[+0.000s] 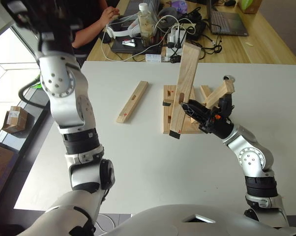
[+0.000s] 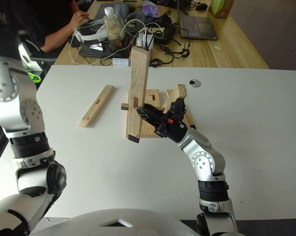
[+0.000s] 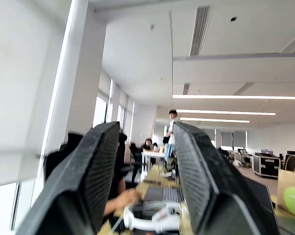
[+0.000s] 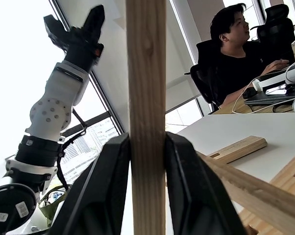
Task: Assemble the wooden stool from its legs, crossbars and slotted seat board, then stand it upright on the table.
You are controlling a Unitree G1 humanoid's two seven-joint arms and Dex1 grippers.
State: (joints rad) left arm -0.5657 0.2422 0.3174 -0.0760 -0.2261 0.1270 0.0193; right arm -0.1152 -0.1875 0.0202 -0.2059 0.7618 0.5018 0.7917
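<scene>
Right claw (image 1: 188,109), head view: clamped on upright plank (image 1: 186,73), pale square-cut softwood, dark-tipped foot at near edge of stacked parts (image 1: 167,118) on white worktop (image 1: 138,167); slotted bar (image 1: 133,101) lies apart.
Left claw (image 3: 143,132), left wrist view: raised, jaws apart, empty.
Right wrist view: black pads (image 4: 108,186) flank smooth grain.
Advice: hold plank vertical; seat foot squarely before release.

upright board (image 1: 186,78): 1 | lone slotted bar (image 1: 132,101): 1 | tilted leg (image 1: 220,93): 1 | clear plastic bottle (image 1: 146,23): 1
</scene>
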